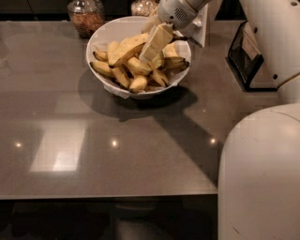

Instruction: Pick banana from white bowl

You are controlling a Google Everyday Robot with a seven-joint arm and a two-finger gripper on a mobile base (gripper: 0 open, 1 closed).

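Observation:
The white bowl (105, 35) stands at the back middle of the grey table, heaped with several bananas. The banana (125, 49), the longest one, pale yellow with a dark tip, lies slanted across the top of the heap, left of centre. My gripper (150, 54) comes down from the upper right into the bowl and rests against the right end of that banana, above the shorter bananas (139, 83). Its cream wrist (176, 11) is over the bowl's far rim.
Two glass jars of brown grains (86, 16) (143, 6) stand behind the bowl. A black wire holder (244, 58) is at the right edge of the table. A white upright card (202, 29) stands behind the bowl. My white body (260, 173) fills the lower right.

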